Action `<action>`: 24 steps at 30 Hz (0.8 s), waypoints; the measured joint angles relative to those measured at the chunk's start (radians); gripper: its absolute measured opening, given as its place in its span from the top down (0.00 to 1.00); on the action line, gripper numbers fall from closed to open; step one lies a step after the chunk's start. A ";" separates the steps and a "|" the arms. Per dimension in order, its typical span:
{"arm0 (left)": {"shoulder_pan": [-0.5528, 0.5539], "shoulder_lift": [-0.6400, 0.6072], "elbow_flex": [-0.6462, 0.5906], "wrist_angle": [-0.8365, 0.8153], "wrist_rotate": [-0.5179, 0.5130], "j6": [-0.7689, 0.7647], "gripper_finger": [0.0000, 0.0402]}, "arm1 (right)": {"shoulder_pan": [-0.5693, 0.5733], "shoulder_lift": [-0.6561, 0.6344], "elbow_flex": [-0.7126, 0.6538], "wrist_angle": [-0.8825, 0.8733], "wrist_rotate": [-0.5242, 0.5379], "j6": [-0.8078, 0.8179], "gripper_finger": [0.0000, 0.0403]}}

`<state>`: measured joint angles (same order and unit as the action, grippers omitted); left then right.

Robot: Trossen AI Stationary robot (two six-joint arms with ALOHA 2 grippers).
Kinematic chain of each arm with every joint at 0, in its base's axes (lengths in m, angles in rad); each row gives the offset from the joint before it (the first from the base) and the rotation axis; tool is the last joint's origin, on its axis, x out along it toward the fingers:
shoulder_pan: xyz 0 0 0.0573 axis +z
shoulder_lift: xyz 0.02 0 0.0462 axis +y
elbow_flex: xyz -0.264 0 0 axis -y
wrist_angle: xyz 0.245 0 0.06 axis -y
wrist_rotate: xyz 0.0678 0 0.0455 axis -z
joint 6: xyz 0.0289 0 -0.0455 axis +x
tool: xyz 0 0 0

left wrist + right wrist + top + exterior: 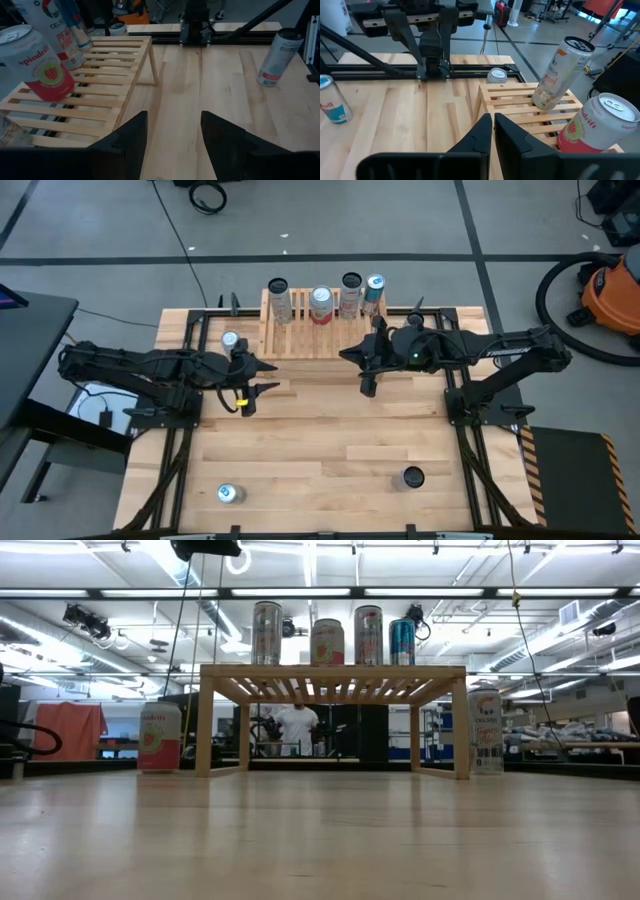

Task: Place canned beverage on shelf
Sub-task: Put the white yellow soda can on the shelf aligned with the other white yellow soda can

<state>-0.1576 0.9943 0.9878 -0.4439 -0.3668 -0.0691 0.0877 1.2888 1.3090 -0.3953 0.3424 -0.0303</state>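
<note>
Four drink cans stand on the low slatted light-wood shelf (320,330); the left gripper (262,377) beside it is parted and empty, the right gripper (352,357) nearly closed and empty.

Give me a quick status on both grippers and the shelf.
Left gripper open, empty, beside shelf. Right gripper nearly shut, empty, at shelf's front edge. Four cans on shelf. Nothing blocking.
</note>
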 joint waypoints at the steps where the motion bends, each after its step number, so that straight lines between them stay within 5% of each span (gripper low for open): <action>1: -0.005 0.000 0.000 -0.002 0.000 -0.001 0.52 | 0.002 0.000 0.000 -0.001 0.001 -0.003 0.91; 24: -0.032 0.000 0.000 -0.010 0.000 -0.052 0.52 | 0.015 0.000 0.000 -0.081 -0.077 -0.068 0.53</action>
<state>-0.1894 0.9943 0.9878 -0.4541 -0.3664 -0.1207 0.1032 1.2892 1.3090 -0.4760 0.2649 -0.0978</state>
